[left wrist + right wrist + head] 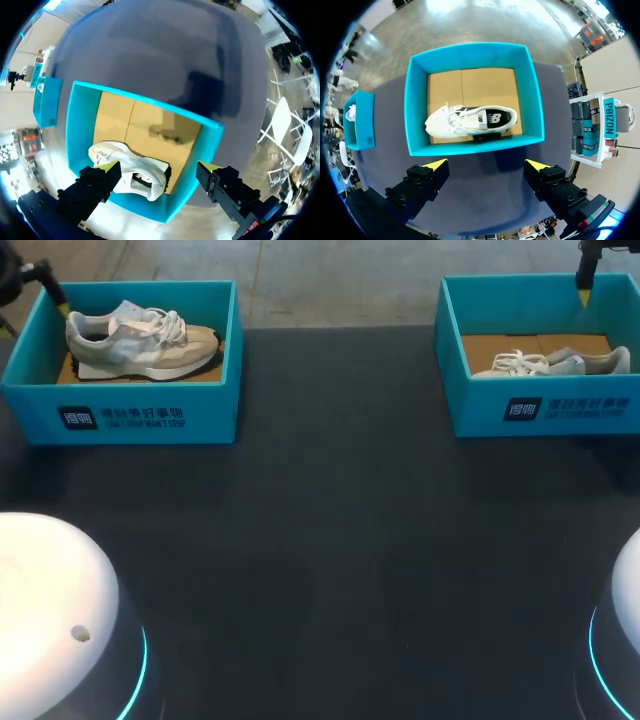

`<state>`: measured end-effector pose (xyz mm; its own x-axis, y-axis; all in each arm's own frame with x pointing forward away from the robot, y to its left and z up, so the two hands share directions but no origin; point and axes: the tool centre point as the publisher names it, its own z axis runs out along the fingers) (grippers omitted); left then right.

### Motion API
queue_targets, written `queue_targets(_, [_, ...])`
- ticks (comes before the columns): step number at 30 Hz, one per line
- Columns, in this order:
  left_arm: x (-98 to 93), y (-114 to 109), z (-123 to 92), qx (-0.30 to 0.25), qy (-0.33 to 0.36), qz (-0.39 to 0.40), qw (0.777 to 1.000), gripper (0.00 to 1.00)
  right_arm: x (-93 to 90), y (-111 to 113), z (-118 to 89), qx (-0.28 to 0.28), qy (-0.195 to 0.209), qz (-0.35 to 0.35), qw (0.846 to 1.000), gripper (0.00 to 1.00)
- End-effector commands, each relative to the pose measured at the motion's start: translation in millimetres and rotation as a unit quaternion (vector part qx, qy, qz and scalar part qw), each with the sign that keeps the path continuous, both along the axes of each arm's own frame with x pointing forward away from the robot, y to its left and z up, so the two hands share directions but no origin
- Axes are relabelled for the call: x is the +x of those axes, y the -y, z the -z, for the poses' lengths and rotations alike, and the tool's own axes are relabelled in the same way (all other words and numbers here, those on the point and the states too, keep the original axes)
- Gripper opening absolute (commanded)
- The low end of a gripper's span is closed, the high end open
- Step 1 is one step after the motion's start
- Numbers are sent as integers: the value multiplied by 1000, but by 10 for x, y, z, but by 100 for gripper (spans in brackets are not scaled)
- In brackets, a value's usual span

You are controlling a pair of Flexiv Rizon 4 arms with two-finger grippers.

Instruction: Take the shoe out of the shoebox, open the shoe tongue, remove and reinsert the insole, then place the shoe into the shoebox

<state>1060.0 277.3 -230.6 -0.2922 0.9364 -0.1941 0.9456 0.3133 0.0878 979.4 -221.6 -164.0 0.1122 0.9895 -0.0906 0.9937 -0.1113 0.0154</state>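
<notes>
Nothing of the task is showing as done: across the dark table (330, 540), the left shoe (140, 340) is lying inside the left shoebox (150, 415) and the right shoe (550, 362) inside the right shoebox (540, 405), so I judge every step is waiting. Beyond them, the left gripper (157, 167) is hanging spread wide over its box's heel-end wall, pinching nothing. The right gripper (486, 164) is hovering equally spread and empty above its box.

1 dark grey table (330, 540) with a plain matte top fills most of the head view.
</notes>
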Motion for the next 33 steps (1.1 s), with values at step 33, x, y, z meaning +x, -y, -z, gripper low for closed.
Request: queue_targets(33, [1204,-78,657,90,-33,107,990,100,-7,0,1,0,0,0,1000,100])
